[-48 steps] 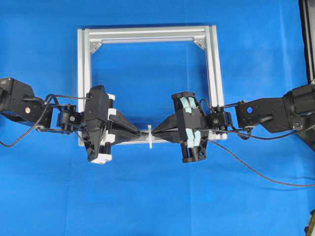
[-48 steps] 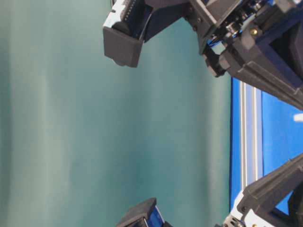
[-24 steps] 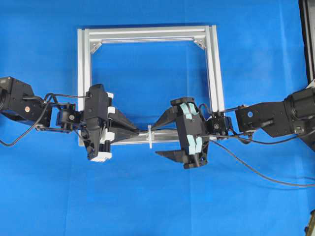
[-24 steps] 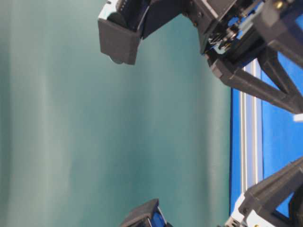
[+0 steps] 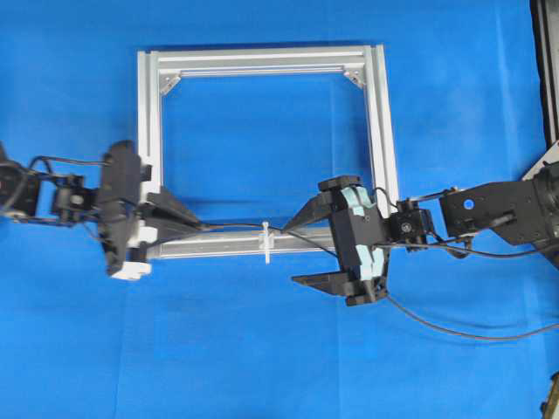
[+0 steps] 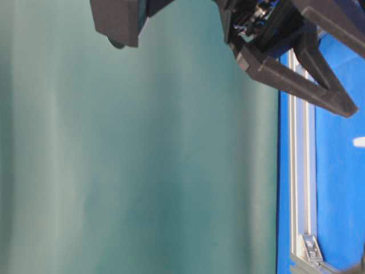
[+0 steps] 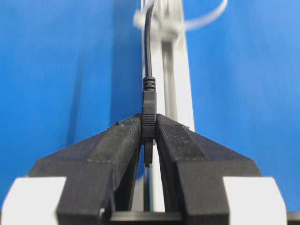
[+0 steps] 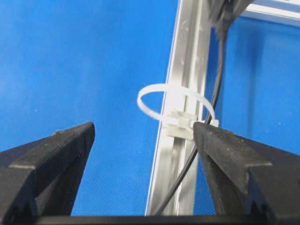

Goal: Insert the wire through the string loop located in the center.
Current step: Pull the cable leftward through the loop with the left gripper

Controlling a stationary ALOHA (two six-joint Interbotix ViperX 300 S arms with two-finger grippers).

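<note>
My left gripper point(image 7: 148, 129) is shut on the small dark plug point(image 7: 148, 105) at the end of the wire point(image 7: 148, 42). In the overhead view the left gripper point(image 5: 201, 229) holds that end over the left part of the frame's front rail. From there the wire point(image 5: 236, 228) runs right to the white string loop point(image 5: 265, 242) and appears to pass through it. My right gripper point(image 5: 302, 253) stands open just right of the loop, holding nothing. In the right wrist view the loop point(image 8: 176, 105) sits ahead of the right gripper point(image 8: 143, 131), and the wire point(image 8: 218, 84) lies beside the right finger.
The square silver aluminium frame point(image 5: 262, 61) lies on the blue cloth, with the loop fixed on its front rail point(image 8: 183, 154). The wire's slack point(image 5: 472, 332) trails off to the right under the right arm. The table-level view shows a black finger point(image 6: 296, 74) above the rail point(image 6: 301, 171).
The right gripper opened, let go of the wire and backed to the right. The left gripper, shut on the plug, moved well to the left, drawing the wire along the rail.
</note>
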